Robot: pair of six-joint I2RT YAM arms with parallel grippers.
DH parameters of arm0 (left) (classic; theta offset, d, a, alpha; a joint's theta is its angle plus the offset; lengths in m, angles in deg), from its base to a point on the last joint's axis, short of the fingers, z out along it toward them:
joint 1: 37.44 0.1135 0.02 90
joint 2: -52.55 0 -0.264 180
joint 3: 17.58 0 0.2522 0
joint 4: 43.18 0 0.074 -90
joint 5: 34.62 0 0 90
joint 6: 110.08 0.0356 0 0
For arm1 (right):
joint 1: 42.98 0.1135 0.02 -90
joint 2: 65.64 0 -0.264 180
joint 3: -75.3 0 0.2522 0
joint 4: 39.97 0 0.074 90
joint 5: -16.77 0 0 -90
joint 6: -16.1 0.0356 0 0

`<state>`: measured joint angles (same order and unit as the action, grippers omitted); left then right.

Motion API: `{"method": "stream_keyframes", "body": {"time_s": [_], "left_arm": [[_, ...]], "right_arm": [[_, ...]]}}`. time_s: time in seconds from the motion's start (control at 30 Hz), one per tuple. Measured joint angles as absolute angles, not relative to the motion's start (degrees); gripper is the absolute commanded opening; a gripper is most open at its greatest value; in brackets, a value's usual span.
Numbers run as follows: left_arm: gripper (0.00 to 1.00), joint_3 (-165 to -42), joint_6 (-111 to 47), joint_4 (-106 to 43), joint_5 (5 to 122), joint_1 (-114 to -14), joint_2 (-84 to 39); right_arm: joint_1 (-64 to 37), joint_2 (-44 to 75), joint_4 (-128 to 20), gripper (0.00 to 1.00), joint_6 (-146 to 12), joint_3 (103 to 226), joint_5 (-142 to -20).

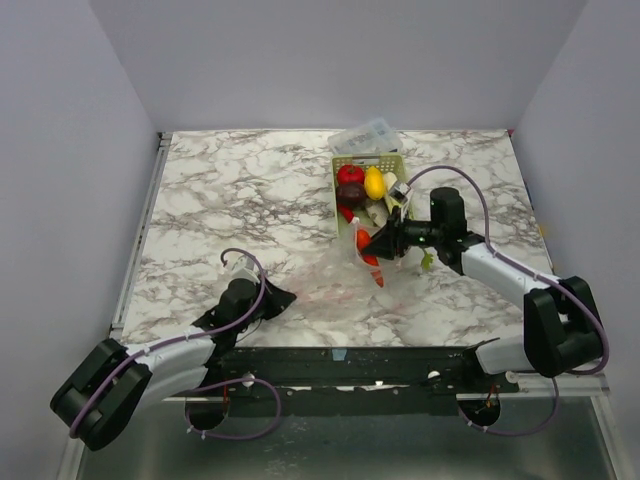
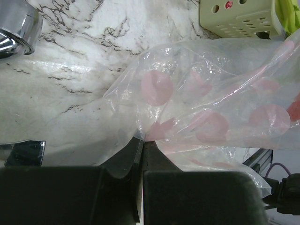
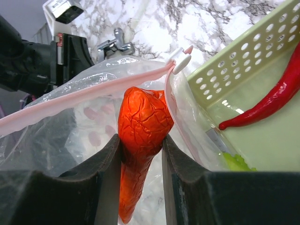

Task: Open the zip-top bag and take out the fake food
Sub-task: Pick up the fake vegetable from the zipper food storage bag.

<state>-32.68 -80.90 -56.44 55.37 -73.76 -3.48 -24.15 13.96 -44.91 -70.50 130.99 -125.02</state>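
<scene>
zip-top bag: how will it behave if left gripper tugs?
Likely floppy: the zip-top bag lies in crumpled folds, pinched by the left gripper. Thin clear film, so probably light and easily dragged. Gloss suggests it may slip.

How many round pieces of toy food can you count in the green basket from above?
3: a red fruit at the far left, a yellow lemon to its right, a dark purple beet just nearer. More may be hidden behind the right gripper.

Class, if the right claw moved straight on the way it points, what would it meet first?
The right claw, shut on the carrot, points into the open bag; its clear plastic likely comes first, though depth is unclear.
</scene>
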Motion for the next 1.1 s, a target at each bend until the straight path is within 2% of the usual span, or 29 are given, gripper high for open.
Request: {"method": "stream_keyframes", "body": {"time_s": [0.5,0.87,1.1], "left_arm": [[0.0,-32.66,-79.52,-51.44,55.35,-73.39,2.53],[0.0,-33.14,-78.75,-47.02,54.67,-73.28,7.18],[0.0,-32.88,-81.27,-43.83,52.95,-73.19,12.39]], "right_arm": [[-25.46,12.38,-34.44,0.13,-64.25,127.56,-140.1],[-25.48,11.75,-34.64,0.07,-63.4,127.12,-131.8],[-25.48,10.81,-37.68,0.07,-67.44,127.14,-133.35]]}}
